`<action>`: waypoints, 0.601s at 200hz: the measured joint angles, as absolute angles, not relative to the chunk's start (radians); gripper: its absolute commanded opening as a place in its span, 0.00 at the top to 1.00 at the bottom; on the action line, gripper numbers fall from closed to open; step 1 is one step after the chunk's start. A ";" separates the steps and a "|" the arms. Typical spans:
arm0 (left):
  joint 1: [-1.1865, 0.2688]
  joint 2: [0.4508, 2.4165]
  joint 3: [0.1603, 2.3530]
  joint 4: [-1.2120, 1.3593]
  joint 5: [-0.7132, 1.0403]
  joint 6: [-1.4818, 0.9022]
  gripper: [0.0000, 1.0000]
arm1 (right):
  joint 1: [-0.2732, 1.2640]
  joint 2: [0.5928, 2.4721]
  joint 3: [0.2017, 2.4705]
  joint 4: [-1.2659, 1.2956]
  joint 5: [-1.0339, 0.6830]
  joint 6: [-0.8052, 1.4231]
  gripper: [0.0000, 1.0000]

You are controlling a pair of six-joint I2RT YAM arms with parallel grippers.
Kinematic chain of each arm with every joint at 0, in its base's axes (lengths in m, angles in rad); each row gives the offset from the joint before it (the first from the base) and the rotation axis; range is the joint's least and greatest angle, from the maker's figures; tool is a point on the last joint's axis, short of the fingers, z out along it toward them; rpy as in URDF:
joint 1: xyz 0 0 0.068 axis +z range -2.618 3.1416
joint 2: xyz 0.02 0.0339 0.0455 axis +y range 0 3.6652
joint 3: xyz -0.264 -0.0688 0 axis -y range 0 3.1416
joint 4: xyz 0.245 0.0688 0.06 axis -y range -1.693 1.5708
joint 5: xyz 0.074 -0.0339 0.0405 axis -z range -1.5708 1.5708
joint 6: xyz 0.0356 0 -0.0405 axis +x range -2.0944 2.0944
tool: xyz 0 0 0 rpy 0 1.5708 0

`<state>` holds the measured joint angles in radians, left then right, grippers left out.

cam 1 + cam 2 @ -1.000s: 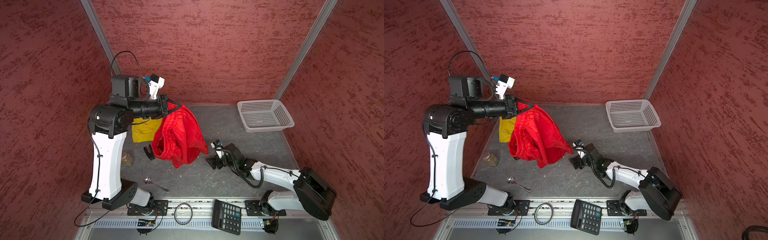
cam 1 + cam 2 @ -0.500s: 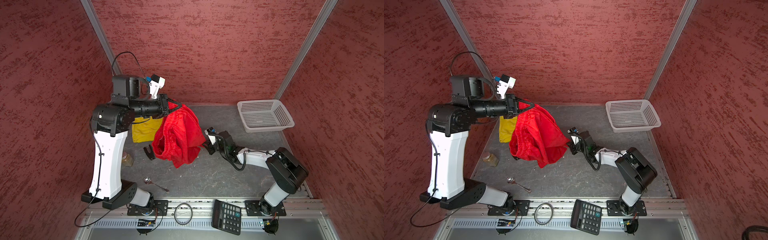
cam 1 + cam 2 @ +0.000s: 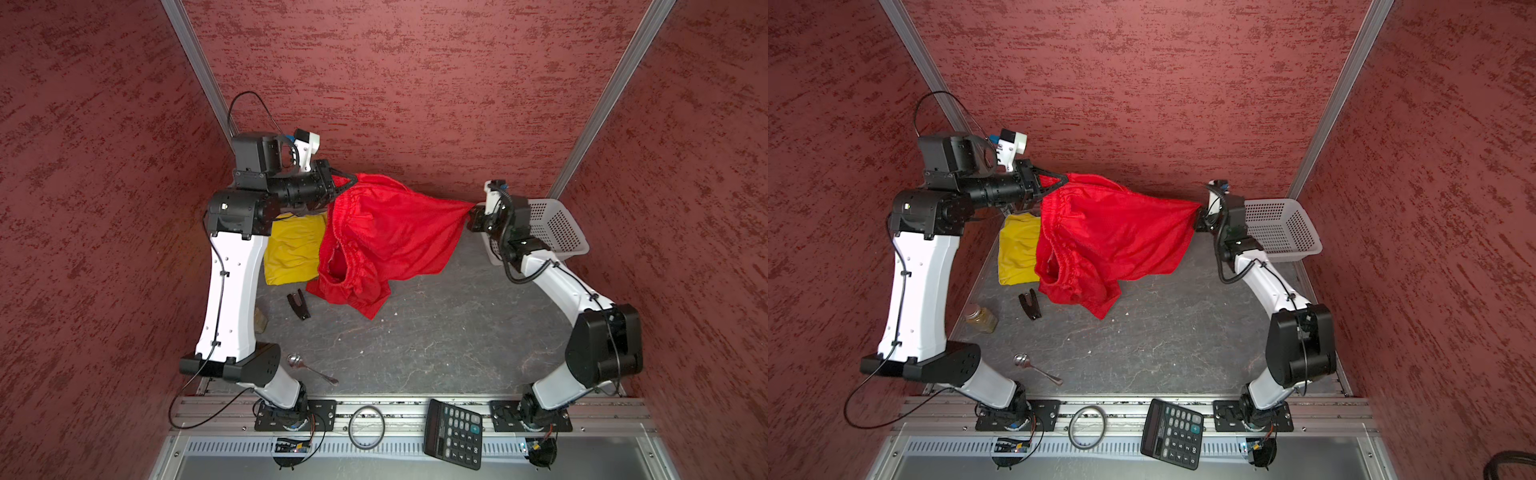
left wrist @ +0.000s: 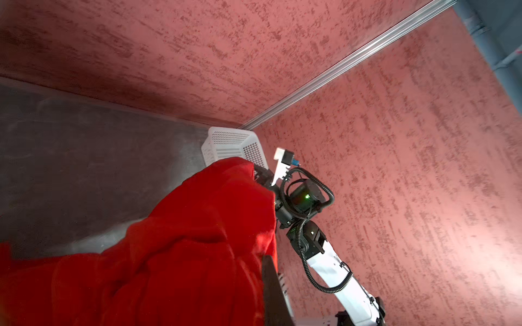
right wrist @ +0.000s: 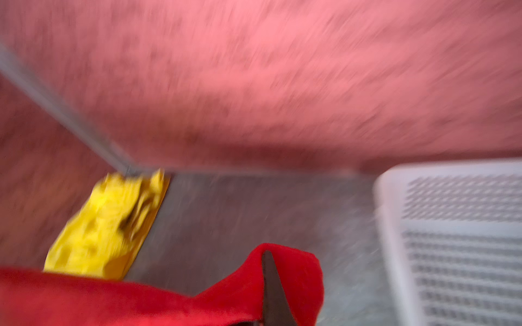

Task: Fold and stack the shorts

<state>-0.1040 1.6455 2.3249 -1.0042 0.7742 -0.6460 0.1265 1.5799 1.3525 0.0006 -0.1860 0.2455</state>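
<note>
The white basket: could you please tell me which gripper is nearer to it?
Right. The right gripper, shut on the red shorts, hangs just beside the basket; the left gripper grips their other end across the table, by the yellow shorts.

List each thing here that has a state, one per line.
red shorts, unfolded, stretched in the air between both grippers, lower part hanging down.
yellow shorts, lying on the table, partly behind the red shorts.
left gripper, shut on red shorts.
right gripper, shut on red shorts.
basket, upright, nothing visible inside.
calculator, face up.
</note>
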 measured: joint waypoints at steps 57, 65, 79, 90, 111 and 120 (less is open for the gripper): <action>-0.033 1.822 2.473 -0.678 0.928 -0.950 1.00 | 0.002 1.546 1.749 -0.157 -0.171 0.270 1.00; -0.030 1.828 2.476 -0.640 0.943 -0.986 1.00 | -0.007 1.539 1.785 -0.177 -0.169 0.273 1.00; -0.031 1.833 2.477 -0.578 0.972 -1.042 1.00 | -0.025 1.529 1.837 -0.202 -0.169 0.278 1.00; -0.037 1.835 2.478 -0.548 0.993 -1.068 1.00 | -0.041 1.518 1.869 -0.221 -0.170 0.284 1.00; -0.054 1.832 2.464 -0.509 1.022 -1.090 1.00 | -0.067 1.492 1.903 -0.236 -0.168 0.293 1.00; -0.060 1.824 2.432 -0.493 1.029 -1.092 1.00 | -0.073 1.480 1.908 -0.237 -0.165 0.297 1.00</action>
